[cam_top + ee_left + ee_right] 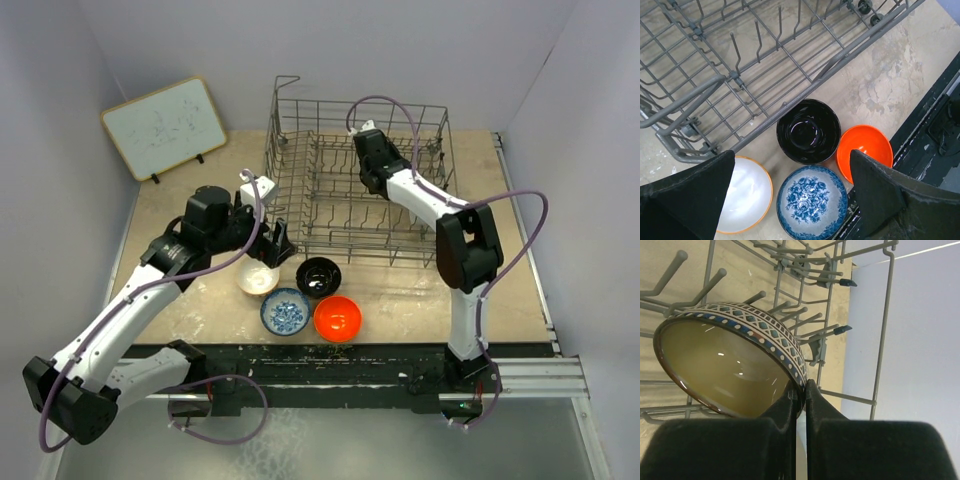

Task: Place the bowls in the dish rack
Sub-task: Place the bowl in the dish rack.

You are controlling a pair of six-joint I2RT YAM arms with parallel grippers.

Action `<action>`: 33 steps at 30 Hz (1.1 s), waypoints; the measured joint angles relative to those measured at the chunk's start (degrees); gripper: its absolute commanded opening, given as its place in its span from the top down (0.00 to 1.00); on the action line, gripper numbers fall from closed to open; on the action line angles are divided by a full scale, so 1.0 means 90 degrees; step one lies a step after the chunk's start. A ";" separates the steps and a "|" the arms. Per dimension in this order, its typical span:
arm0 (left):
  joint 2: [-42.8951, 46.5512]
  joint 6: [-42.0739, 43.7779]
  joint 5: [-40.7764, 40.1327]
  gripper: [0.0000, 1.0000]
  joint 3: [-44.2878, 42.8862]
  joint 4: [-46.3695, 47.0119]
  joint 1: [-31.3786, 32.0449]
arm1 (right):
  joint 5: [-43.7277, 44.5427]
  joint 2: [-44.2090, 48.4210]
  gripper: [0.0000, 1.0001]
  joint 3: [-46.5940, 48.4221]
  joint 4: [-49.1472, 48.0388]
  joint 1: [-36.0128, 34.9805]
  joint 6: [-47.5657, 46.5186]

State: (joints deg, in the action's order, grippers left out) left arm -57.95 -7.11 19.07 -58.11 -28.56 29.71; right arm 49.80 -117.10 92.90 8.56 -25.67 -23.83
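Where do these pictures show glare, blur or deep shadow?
Left wrist view: light glints on the glossy black bowl, and the near fingers show as dark shapes with little detail. Right wrist view: small bright spots dot the inside of the brown-rimmed bowl. Top view: evenly lit, only faint shadows.

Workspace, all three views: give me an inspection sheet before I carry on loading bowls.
Surface: beige table, stained.
Job's things: dish rack at back; white bowl, black bowl, blue-and-white bowl, orange-red bowl upright on the table before it; brown-rimmed bowl tilted over the rack's tines.
Clutter: whiteboard, back left.
Pincers: left pincer open above the four bowls, empty; right pincer shut on the brown-rimmed bowl's rim.
Cables: purple cable along each arm; the right one arcs over the rack.
Surroundings: pale walls on three sides.
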 measured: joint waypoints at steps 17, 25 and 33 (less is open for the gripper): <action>-0.0568 -0.0109 0.0291 0.05 0.0078 0.0262 -0.0002 | -0.0153 0.0398 1.00 0.0658 -0.0095 -0.0112 0.0202; -0.1032 -0.0476 0.0729 0.09 0.0185 0.0775 -0.0180 | -0.0117 0.0729 1.00 0.0138 -0.0471 -0.0141 0.0228; -0.1146 -0.0799 0.0906 0.11 0.0474 0.1409 -0.0260 | 0.0192 0.0580 1.00 -0.0299 -0.1158 -0.0141 0.0070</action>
State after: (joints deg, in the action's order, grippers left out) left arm -68.27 -14.31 27.22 -53.84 -15.88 27.38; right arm 51.53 -111.87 90.21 -1.87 -26.94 -23.20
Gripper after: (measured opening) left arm 0.895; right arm 0.027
